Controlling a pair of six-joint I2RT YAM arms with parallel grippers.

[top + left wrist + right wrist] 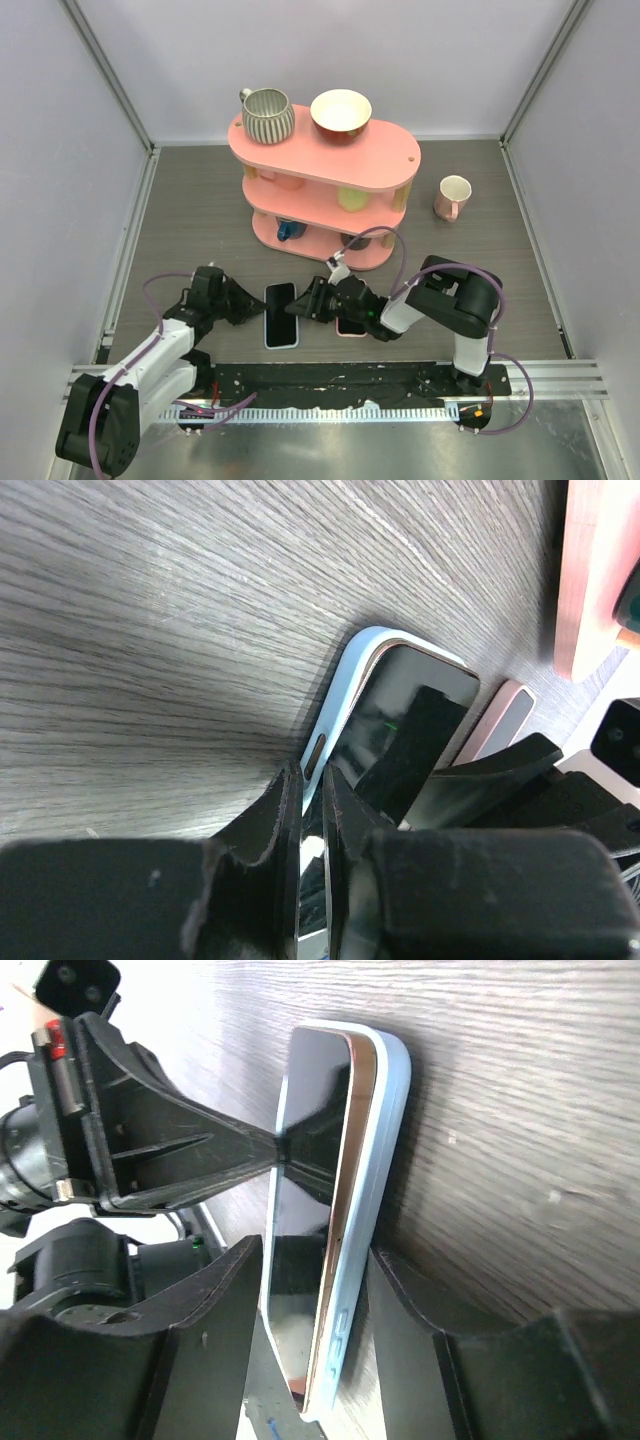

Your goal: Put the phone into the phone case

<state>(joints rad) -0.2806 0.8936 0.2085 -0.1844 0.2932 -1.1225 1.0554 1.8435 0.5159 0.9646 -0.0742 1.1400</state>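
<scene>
Phone (400, 705), near end behind left gripper (311, 785)

Grey wood-grain table (200, 220); on it, pink tiered shelf (385, 150); pink mug (453, 196); blue phone case (338, 695) with phone (281, 312)

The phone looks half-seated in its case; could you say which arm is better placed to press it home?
Probably right. The right gripper straddles phone and phone case where the rim stands proud; the left gripper only pinches the opposite edge.
</scene>
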